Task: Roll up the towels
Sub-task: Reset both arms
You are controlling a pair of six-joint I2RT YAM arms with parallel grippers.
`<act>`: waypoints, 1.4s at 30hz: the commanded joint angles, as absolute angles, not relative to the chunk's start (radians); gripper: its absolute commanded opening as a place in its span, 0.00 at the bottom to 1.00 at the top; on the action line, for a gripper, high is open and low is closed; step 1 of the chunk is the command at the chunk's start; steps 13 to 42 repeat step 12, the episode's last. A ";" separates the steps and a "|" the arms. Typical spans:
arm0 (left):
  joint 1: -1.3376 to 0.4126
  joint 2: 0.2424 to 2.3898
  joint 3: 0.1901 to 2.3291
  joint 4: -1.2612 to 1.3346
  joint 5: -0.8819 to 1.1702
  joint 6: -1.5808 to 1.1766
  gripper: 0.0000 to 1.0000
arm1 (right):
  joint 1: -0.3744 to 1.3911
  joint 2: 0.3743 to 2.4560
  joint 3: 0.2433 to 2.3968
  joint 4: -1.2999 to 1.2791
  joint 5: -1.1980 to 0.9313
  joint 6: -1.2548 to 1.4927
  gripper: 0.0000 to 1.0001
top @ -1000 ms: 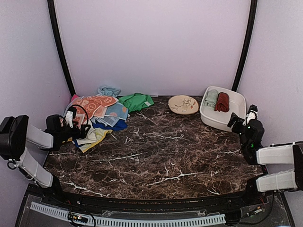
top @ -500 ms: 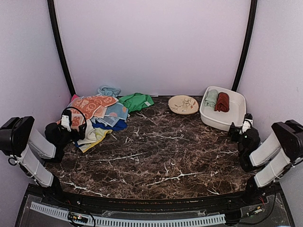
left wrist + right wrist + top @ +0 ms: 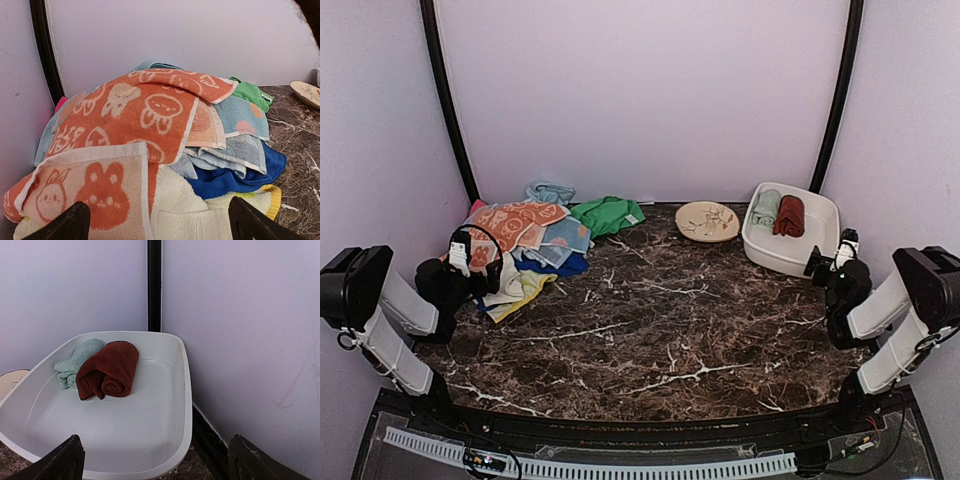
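A heap of loose towels (image 3: 535, 245) lies at the table's back left. An orange bunny-print one (image 3: 135, 115) is on top, over blue (image 3: 235, 180) and cream (image 3: 185, 205) ones. A green towel (image 3: 607, 214) lies beside the heap. My left gripper (image 3: 480, 268) hangs open just in front of the heap's near edge, and in the wrist view the left gripper (image 3: 159, 225) has nothing between its fingers. A white tub (image 3: 820, 215) at the back right holds a rolled maroon towel (image 3: 112, 367) and a rolled mint towel (image 3: 75, 362). My right gripper (image 3: 157, 460) is open, facing the tub's near rim (image 3: 186, 405).
A small patterned plate (image 3: 707, 221) sits left of the tub. The brown marble table (image 3: 660, 320) is walled in by pale panels on three sides, with black posts (image 3: 445, 100) in the back corners.
Both grippers have moved only slightly over the last second. The left gripper backed a little away from the heap. Both stay open, and the towels have not moved.
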State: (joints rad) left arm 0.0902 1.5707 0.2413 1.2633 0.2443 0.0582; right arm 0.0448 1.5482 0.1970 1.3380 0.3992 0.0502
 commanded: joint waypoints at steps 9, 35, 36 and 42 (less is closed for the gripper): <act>0.060 1.569 0.263 1.272 0.191 0.080 0.99 | 0.041 1.539 0.201 1.345 0.388 0.064 1.00; 0.048 1.569 0.262 1.273 0.172 0.087 0.99 | 0.041 1.539 0.201 1.345 0.388 0.065 1.00; 0.048 1.569 0.262 1.273 0.172 0.087 0.99 | 0.041 1.539 0.201 1.345 0.388 0.065 1.00; 0.048 1.569 0.262 1.273 0.172 0.087 0.99 | 0.041 1.539 0.201 1.345 0.388 0.065 1.00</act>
